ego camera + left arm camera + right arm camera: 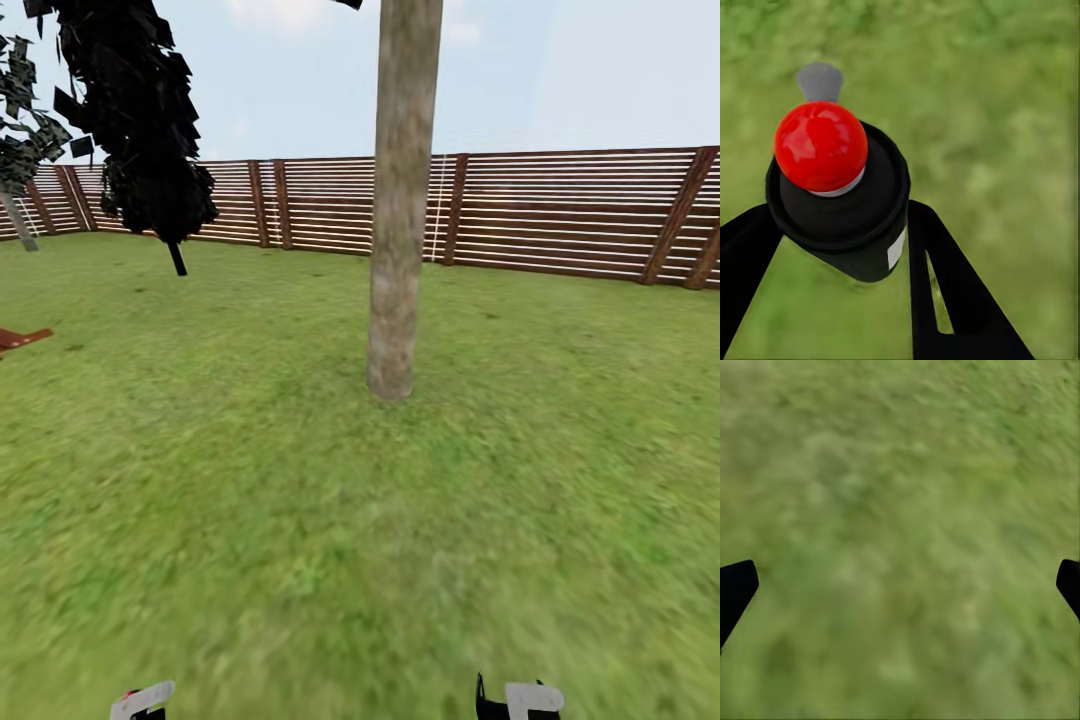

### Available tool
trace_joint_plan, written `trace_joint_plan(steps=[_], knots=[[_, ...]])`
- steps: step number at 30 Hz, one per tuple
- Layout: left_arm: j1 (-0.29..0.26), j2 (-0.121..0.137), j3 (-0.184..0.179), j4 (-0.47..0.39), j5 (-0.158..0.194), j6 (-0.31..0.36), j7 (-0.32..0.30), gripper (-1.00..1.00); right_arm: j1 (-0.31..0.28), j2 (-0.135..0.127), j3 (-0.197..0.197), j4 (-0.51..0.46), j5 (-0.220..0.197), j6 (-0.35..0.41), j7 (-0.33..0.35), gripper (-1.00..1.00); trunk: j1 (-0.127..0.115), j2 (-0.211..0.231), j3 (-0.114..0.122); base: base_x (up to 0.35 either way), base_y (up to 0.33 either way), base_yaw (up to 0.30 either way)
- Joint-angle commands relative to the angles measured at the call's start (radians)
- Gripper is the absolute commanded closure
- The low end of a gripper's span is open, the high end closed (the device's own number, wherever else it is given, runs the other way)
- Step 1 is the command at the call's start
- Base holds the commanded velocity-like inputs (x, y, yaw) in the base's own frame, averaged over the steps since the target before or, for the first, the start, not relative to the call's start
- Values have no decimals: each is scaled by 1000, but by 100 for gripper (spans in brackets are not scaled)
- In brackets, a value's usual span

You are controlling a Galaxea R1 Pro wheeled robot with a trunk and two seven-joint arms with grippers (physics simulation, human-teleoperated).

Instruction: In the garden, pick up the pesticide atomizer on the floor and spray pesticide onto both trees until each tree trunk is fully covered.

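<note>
Left gripper (840, 240) clamped on pesticide atomizer (836, 199); right gripper (900, 585) spread wide, empty. Best closed on tree trunk (400, 200) ahead, nozzle aimed squarely.

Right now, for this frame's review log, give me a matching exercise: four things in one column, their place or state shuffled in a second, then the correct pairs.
Things
1. pesticide atomizer
2. right hand
3. tree trunk
4. wooden fence

Place or state
A. runs along the lawn's far edge
B. open, with only grass between its fingers
C. gripped between the left hand's fingers, red top showing
D. stands upright on the grass straight ahead

Pairs: 1-C, 2-B, 3-D, 4-A
</note>
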Motion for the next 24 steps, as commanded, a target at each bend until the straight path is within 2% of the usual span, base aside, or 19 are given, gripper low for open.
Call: trace_joint_plan(steps=[1,17,19,21,24], knots=[[-1,0,7,2,-11,-4,2,100,-1,0,-6,1,11,-1,-6,-100,0,0,-1,338,0,0],[-1,-1,6,2,-11,-5,1,100,-1,-5,-9,-8,9,-1,-6,-100,0,0,-1,338,0,0],[-1,-1,6,2,-11,-5,1,100,-1,-13,-11,-51,6,-2,-7,-100,0,0,-1,338,0,0],[-1,-1,6,2,-11,-5,1,100,-1,-9,-4,-95,10,-1,-3,-100,0,0,-1,338,0,0],[-1,-2,6,2,-11,-6,1,100,-1,-11,-1,-56,16,-2,-2,-100,0,0,-1,338,0,0]])
